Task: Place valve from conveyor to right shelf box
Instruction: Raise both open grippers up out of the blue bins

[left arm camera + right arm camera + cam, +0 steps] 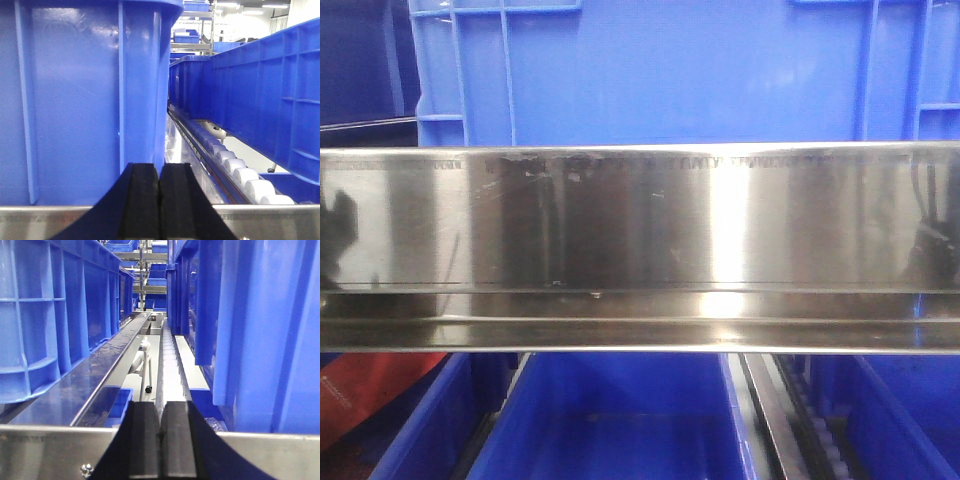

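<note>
Looking along our left gripper point(159, 200) from its wrist camera, we see the two black pads pressed flat together with only a thin seam between them and nothing pinched there. It sits just above a brushed steel rail point(270, 220), facing the ribbed wall of a blue crate point(75, 100). A track of white rollers point(240, 172) runs away to the right of it, beside a row of further blue boxes point(265, 95).

Our right gripper point(160, 440) is in the same state: pads closed against each other, empty, poised over another steel shelf edge point(45, 450). Tall blue bins point(260, 330) stand on both sides of a narrow roller lane point(170, 365).

In the front view a wide polished steel beam point(640, 250) crosses the frame, with a blue container point(670, 70) above it and open blue bins point(610, 420) below.

We cannot find the valve in any of these views.
</note>
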Controlling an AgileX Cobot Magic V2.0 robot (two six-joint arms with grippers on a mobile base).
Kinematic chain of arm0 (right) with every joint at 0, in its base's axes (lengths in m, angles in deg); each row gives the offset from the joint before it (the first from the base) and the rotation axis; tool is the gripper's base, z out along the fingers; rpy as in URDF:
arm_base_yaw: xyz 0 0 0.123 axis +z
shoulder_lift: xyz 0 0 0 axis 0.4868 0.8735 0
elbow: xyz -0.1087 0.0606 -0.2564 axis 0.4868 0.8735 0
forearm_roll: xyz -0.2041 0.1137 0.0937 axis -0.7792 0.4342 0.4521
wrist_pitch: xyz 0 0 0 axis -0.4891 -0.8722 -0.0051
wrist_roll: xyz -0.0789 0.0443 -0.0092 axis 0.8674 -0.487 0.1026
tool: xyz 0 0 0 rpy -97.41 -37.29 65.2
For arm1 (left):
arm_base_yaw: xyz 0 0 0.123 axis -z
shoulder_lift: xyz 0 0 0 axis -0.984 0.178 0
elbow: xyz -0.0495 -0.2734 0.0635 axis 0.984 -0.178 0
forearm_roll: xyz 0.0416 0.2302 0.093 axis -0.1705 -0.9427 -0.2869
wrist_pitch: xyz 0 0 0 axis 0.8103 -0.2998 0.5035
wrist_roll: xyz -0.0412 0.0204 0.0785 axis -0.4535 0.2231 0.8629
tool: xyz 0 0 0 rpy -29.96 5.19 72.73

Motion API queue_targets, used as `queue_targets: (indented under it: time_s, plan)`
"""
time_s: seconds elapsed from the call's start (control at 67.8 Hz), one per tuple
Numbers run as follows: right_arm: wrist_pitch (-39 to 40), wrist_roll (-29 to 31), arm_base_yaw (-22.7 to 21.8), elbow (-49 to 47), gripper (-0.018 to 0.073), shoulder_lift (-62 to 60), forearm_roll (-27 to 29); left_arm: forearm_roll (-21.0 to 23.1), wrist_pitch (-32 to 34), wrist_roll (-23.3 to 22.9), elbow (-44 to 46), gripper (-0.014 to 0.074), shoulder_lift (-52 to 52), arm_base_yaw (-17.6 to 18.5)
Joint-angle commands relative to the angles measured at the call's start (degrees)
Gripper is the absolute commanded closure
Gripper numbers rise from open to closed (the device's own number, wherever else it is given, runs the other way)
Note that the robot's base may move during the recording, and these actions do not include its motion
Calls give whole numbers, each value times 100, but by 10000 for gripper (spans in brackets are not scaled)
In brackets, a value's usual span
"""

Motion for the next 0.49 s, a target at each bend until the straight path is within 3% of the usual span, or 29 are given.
queue_targets:
  time_s: [0.0, 0.472]
  plan:
    - [95, 33, -21, 3, 727, -14, 20, 41, 53, 30, 13, 707, -26, 31]
    - [95, 33, -21, 3, 727, -14, 20, 41, 53, 30, 13, 707, -26, 31]
